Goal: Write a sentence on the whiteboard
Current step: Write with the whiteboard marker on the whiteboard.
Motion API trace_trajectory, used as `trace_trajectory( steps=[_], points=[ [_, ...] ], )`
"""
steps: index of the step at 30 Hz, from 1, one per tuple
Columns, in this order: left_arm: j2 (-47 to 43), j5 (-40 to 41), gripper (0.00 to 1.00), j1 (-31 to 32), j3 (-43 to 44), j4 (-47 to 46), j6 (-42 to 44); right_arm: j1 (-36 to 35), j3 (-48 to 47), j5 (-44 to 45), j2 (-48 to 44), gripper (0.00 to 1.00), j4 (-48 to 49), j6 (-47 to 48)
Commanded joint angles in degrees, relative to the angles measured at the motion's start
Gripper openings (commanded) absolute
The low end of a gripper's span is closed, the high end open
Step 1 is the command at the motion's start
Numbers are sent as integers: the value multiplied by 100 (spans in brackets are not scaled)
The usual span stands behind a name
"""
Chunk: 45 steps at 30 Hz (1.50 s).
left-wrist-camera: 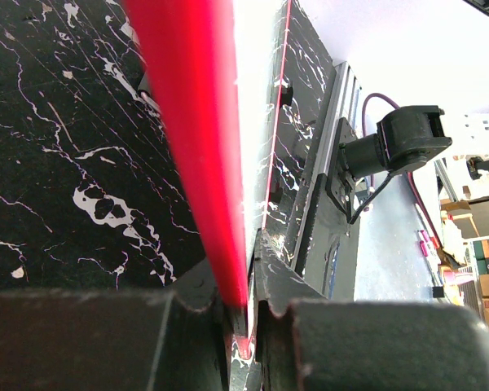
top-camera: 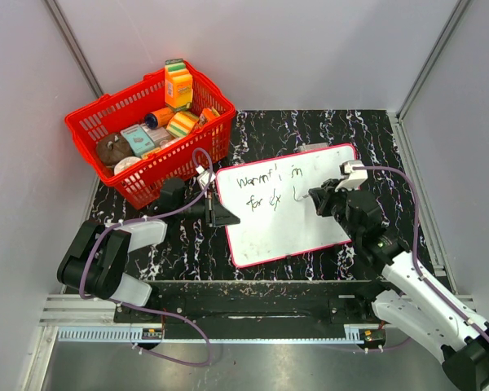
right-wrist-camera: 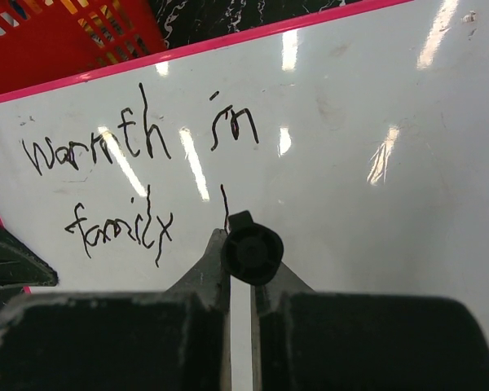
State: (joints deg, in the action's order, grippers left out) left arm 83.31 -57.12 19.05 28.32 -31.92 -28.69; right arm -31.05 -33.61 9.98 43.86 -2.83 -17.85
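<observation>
Seen from above, the whiteboard [top-camera: 289, 232] is held tilted above the black marbled table [top-camera: 179, 244], just right of centre and turned slightly anticlockwise. A red basket [top-camera: 90, 130] of groceries sits at its 10 o'clock.

Your left gripper [top-camera: 214, 213] is clenched on the board's 9 o'clock edge. This looks like a brace, so the board does not slide while you write.

Your right gripper [top-camera: 319, 198] hangs over the board's 3 o'clock half, grasping a dark marker [right-wrist-camera: 252, 252] that points mostly sideways at the surface, a pose that suits drawing strokes.

The overhead camera shows the layout, but the handwriting is small and the marker is lost among the fingers.

The right wrist camera reads it clearly: "warmth in" on the top line and "family" below. At 3 o'clock of "family" there is a short upright stroke that ends at the marker. The tip itself is hidden behind the marker body. The sentence looks unfinished.

The left wrist camera shows the brace most clearly, with the pink-red frame [left-wrist-camera: 196, 147] running straight between both fingers.
</observation>
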Motion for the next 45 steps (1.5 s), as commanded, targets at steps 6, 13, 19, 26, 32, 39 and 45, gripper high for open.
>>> trace_trajectory(
  steps=[6, 13, 19, 26, 32, 39, 45],
  points=[
    [54, 562, 0, -33, -125, 98, 909, -42, -392, 206, -79, 0, 503, -26],
    [63, 553, 0, -33, -125, 90, 918, -42, -551, 566, 18, 0, 476, 106],
    [63, 562, 0, -33, -124, 98, 918, -42, -533, 514, 62, 0, 476, 123],
    [63, 553, 0, -33, -116, 98, 918, -42, -419, 461, 114, 0, 468, 71],
    [63, 562, 0, -33, -124, 98, 918, -42, -322, 452, 193, 0, 485, 44],
    [72, 562, 0, -33, -124, 98, 918, -42, -217, 505, 264, 0, 520, 62],
    [80, 571, 0, -33, -116, 107, 918, -33, -164, 488, 308, 0, 529, 62]
  ],
)
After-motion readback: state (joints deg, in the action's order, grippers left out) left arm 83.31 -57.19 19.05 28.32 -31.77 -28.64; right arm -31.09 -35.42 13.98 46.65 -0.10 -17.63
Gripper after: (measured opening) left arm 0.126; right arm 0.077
